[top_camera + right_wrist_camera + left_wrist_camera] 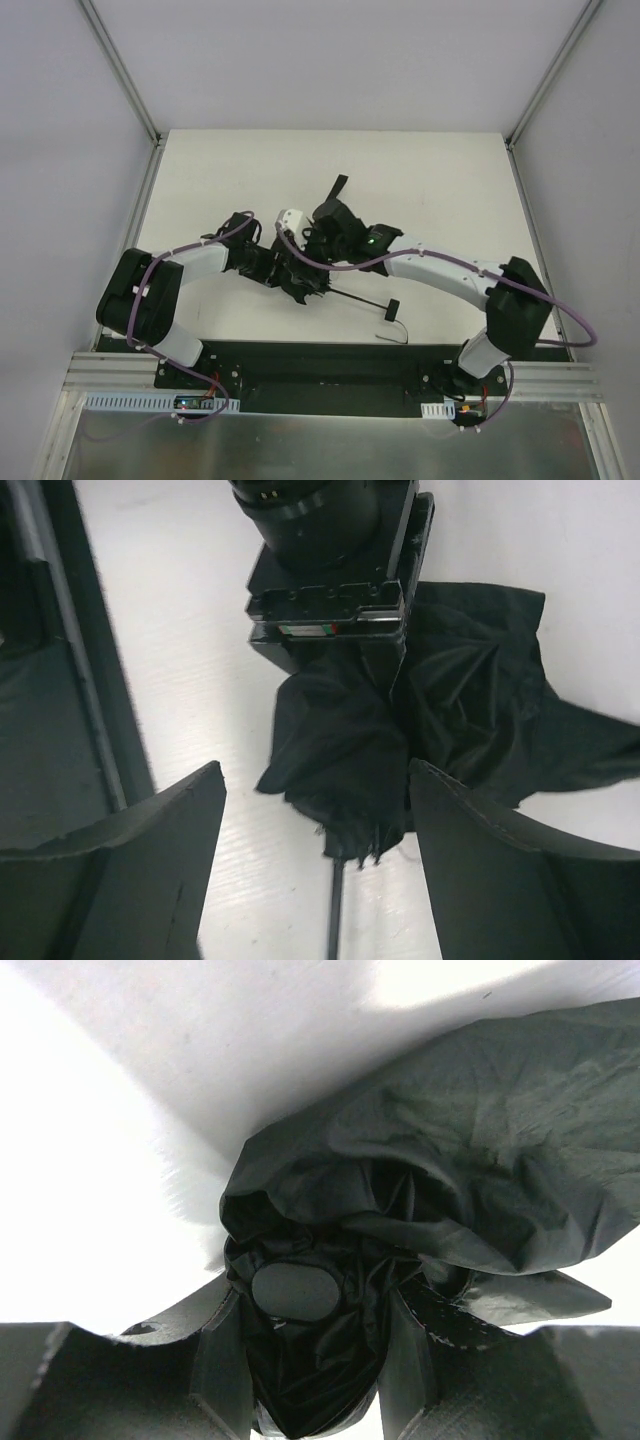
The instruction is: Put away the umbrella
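The umbrella point(303, 284) lies on the white worktop point(430, 190) in the middle of the overhead view. Its canopy is gathered into a crumpled black bundle where the two arms meet. From the bundle the thin shaft point(355, 298) runs toward the lower right. It ends in the small knob handle point(393, 307), with the wrist cord point(398, 330) looping below it, so the shaft looks extended rather than collapsed.

The left hand point(310, 1310) is clenched on the canopy end. In its wrist view the fabric fills the gap between both fingers point(222, 1360), and the oval tip cap point(293, 1291) sits between them, near their tips. That grip seems meant to pin the umbrella in place (a loose bundle on a smooth surface would skid under any push).

The right hand point(315, 780) is released, its fingers wide apart and holding nothing. In its wrist view it hovers over the fabric's ragged lower edge, where the shaft emerges at bottom centre, and the left hand fills the top of the frame. Whether it touches the cloth I cannot tell. My reading is that it is placed to take hold there, either to tidy the folds or to push the shaft in toward the anchored end. The slack fabric could snag.
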